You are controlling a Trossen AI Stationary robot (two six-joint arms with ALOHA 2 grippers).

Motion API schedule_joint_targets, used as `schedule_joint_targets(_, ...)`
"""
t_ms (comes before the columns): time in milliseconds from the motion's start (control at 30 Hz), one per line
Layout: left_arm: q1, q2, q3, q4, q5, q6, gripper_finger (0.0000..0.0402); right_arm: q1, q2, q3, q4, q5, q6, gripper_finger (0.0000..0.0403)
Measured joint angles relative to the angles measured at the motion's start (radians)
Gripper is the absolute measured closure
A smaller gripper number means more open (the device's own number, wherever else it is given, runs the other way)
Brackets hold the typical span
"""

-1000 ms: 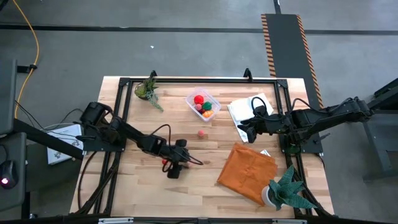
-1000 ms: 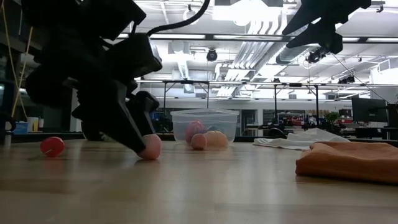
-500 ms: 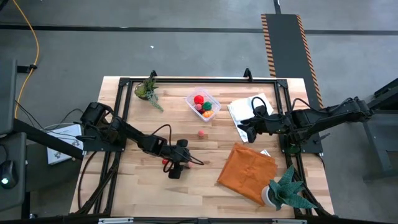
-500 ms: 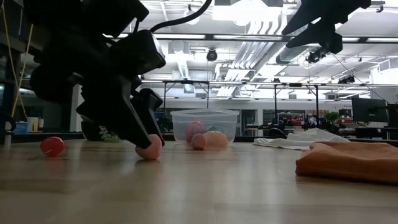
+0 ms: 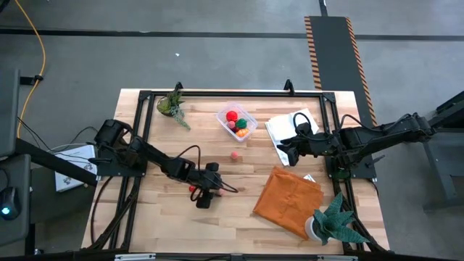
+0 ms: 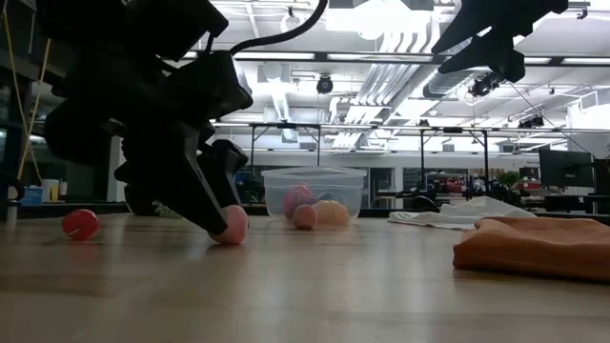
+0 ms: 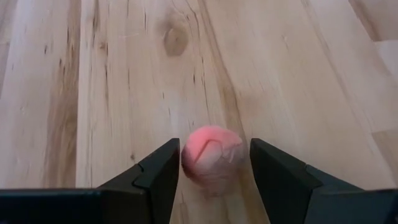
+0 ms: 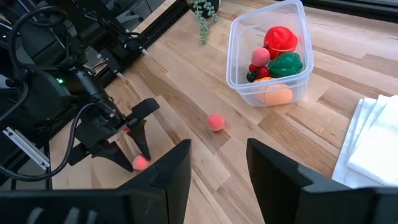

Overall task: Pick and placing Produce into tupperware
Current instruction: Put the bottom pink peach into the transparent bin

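My left gripper [image 7: 212,177] pinches a small pink toy fruit [image 7: 211,154] on the near-left wood table [image 7: 112,93]. A shallow grip could let it roll. The right gripper [image 8: 217,165] waits, fingers spread.

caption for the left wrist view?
Left hand straddling a pink toy fruit on the wooden table, fingers either side.

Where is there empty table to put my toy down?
The near left corner of the table, in front of the left gripper, is bare wood. So is the strip between the tupperware and the orange cloth, except one pink ball. The right side is crowded with cloths and the right gripper.
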State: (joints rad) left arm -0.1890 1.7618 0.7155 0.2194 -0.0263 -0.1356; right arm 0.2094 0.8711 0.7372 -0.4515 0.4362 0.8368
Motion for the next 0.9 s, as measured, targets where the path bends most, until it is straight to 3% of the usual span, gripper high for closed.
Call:
schedule_joint_targets(700, 0.0, 0.01, 0.0, -0.002, 0.0, -0.004, 0.0219, 0.0, 0.0, 0.0, 0.0, 0.0, -0.007, 0.0259)
schedule_joint_targets(900, 0.0, 0.01, 0.0, -0.002, 0.001, -0.004, 0.0252, 0.0, 0.0, 0.0, 0.0, 0.0, -0.008, 0.0259)
